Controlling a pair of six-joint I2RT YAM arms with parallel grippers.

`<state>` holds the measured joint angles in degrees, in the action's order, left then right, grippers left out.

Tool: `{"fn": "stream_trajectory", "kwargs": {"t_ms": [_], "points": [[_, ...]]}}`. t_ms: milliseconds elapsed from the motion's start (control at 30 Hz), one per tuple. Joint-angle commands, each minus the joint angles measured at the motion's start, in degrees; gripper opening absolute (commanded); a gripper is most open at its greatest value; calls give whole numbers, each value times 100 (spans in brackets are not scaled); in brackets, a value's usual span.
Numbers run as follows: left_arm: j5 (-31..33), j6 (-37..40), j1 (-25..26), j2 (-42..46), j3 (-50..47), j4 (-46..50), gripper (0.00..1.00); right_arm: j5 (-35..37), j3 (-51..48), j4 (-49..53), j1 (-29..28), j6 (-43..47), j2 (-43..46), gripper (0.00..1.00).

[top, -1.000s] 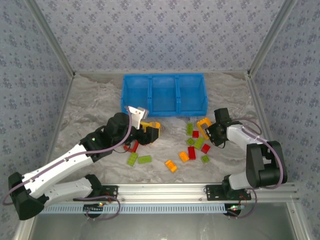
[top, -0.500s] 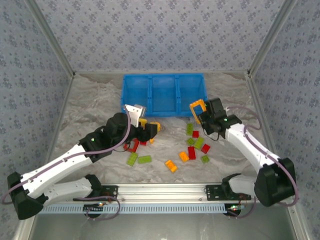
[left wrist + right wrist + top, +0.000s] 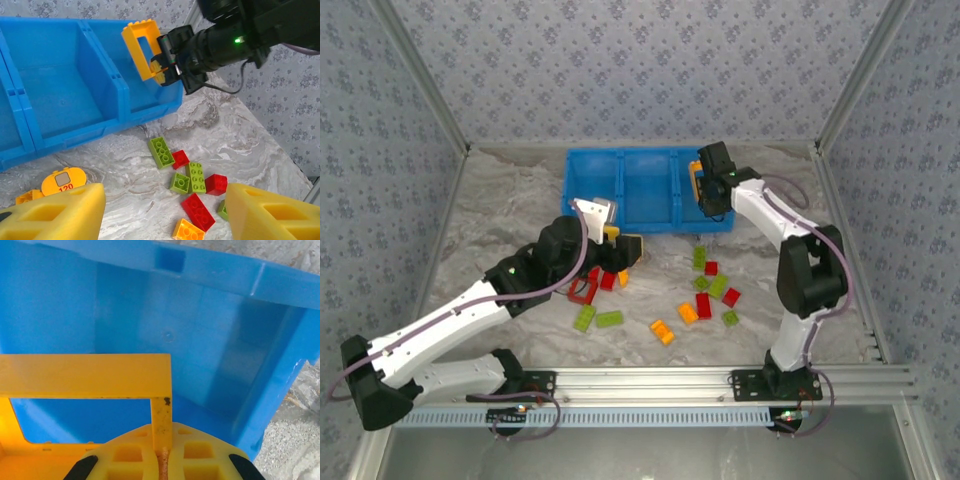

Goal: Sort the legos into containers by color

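The right gripper [image 3: 161,450] is squeezing its two bumpy yellow fingers [image 3: 130,455] tight on one orange-yellow frame brick [image 3: 85,375]. The brick is a smooth plastic rectangle with a big hole in it. It is hanging over the right box of the shiny blue bin [image 3: 650,225], which has three open boxes in a row.

The left gripper [image 3: 165,200] is holding its fingers wide apart with nothing between them. It is hovering above the grey, swirly table [image 3: 520,200].

Small plastic bricks [image 3: 703,305] with round bumps on top are lying loose on the table, in front of the bin. I am counting six green, five red and two orange ones. More orange bits are sitting by the left gripper, too hidden to count.
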<state>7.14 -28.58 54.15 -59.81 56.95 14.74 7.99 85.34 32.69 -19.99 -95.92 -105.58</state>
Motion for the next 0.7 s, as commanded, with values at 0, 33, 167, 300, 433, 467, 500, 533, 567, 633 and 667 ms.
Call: {"fn": "stream_trajectory", "kwargs": {"t_ms": [0,33,167,300,433,467,500,533,567,633,667], "points": [[77,80,60,-32,272,-115,65,124,382,534,49,-577,-406,0],[82,80,61,-38,275,-97,65,116,481,546,53,-623,-538,0],[95,84,95,-31,284,-43,65,22,897,679,40,-668,-995,0],[133,83,114,-4,266,10,65,-61,1117,801,31,-767,-1297,1],[136,80,122,13,263,75,65,-118,1019,638,44,-878,-1384,5],[144,86,126,22,260,85,65,-147,1016,614,46,-889,-1411,5],[147,96,122,30,264,98,65,-170,1027,631,42,-906,-1438,7],[151,105,122,30,272,115,65,-183,1020,632,44,-923,-1455,9],[156,112,122,40,272,124,65,-192,1013,614,41,-929,-1463,11],[174,131,122,40,303,183,65,-200,1027,591,39,-915,-1470,14],[184,151,122,40,318,204,65,-188,1034,605,40,-922,-1474,15]]}}
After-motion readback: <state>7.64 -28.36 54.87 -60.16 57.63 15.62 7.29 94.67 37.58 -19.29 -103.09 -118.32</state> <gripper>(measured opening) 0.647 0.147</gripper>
